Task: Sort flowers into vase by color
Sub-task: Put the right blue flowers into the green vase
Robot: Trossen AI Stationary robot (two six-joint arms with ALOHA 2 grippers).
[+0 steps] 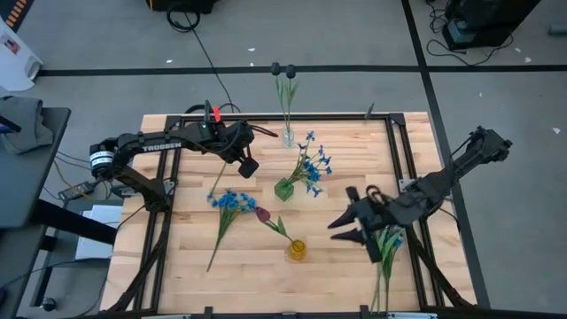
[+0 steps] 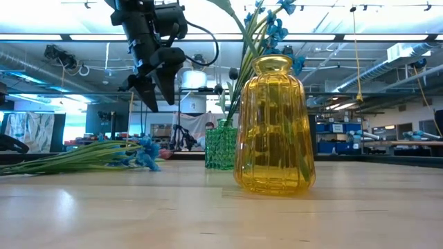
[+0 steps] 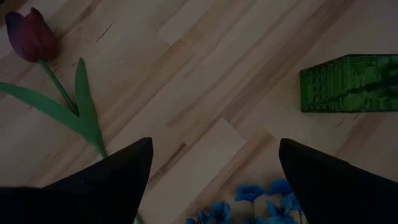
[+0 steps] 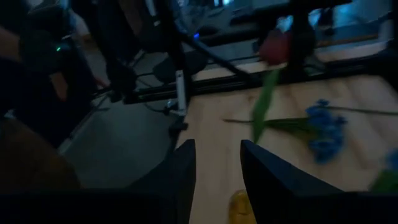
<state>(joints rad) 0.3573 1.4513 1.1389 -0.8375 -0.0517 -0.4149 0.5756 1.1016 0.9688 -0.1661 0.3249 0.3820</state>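
Note:
A yellow vase (image 1: 297, 250) holds a dark red tulip (image 1: 263, 213) that leans left out of its mouth. A green vase (image 1: 283, 189) holds blue sprays (image 1: 312, 164). A clear vase (image 1: 288, 137) holds thin dark-headed stems (image 1: 283, 71). One blue spray (image 1: 232, 202) lies flat on the table. Another blue spray (image 1: 388, 244) lies under the right arm. My left gripper (image 1: 248, 165) hangs open above the table, left of the green vase. My right gripper (image 1: 339, 230) is open, pointing at the yellow vase (image 4: 239, 208) from its right, with nothing between its fingers.
A black frame rail (image 1: 403, 168) runs along the table's right side, another along the left (image 1: 168, 204). In the low view the yellow vase (image 2: 273, 124) stands close in front, with the green vase (image 2: 221, 145) behind it and the lying blue spray (image 2: 104, 155) to its left.

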